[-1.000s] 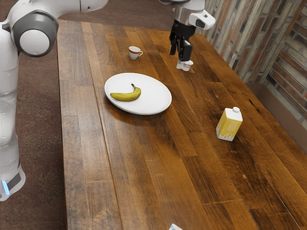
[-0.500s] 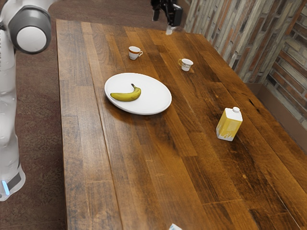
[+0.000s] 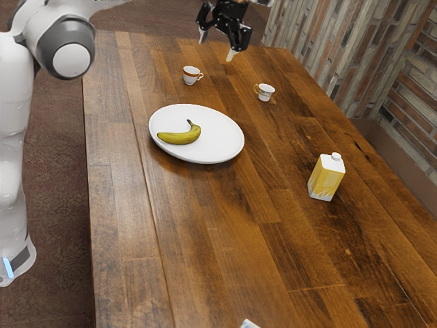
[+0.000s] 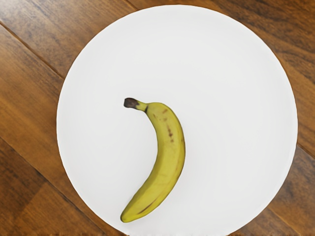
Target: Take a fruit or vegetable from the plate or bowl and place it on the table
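Robot arm [image 3: 13,130], seen from its side: glossy white casing, built of smooth, rounded, tubular segments. The large joint bears a dark grey collar [image 3: 46,46] encircling a plain white, disc-shaped cap [image 3: 71,60]. The flared white foot [image 3: 19,272] shows a dark grey panel [image 3: 25,258] and, next to it, a slim light-blue strip [image 3: 7,267]. The gripper [image 3: 217,46] is black and angular, its two slender fingers [image 3: 244,37] ending in pale, whitish tips [image 3: 231,56].

From the arm's side, exterior view's slanting down the brown wooden table [image 3: 205,232]; wrist view's closer, straight down; both catch round white plate [image 3: 220,138], curved yellow banana [image 3: 180,138].
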Controlling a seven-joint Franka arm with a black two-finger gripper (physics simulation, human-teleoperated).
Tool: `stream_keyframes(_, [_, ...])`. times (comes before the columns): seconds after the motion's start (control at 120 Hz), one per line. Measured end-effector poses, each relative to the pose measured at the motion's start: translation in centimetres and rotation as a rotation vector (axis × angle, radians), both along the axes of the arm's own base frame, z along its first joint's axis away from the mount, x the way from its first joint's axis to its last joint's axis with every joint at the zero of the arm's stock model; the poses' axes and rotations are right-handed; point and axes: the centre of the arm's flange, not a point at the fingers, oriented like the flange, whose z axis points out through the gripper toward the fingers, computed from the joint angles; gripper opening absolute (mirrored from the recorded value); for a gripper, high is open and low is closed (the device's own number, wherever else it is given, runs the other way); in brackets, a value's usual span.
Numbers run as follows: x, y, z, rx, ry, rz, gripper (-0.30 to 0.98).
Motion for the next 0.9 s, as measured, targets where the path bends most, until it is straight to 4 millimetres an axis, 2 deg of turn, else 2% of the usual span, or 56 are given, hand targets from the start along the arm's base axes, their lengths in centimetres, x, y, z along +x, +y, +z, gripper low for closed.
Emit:
stream_keyframes(0.083, [-3.0,0.3,-4.3,-0.033,0.011,0.017,0.69])
stream_keyframes(0.142, [-3.9,1.4,-7.1,-0.031,0.008,0.046,0.69])
stream_keyframes(0.225, [-3.8,1.9,-10.9,-0.024,0.005,0.066,0.69])
stream_keyframes(0.367, [-3.0,0.2,-16.0,-0.014,-0.007,0.042,0.69])
stream_keyframes(0.475, [-2.9,0.0,-17.9,-0.008,-0.028,0.042,0.69])
stream_keyframes(0.6, [-4.4,0.4,-20.2,-0.012,-0.042,0.058,0.69])
stream_keyframes(0.725, [-4.6,0.4,-22.2,-0.008,-0.053,0.059,0.69])
stream_keyframes(0.9, [-4.1,0.6,-23.1,0.004,-0.081,0.053,0.69])
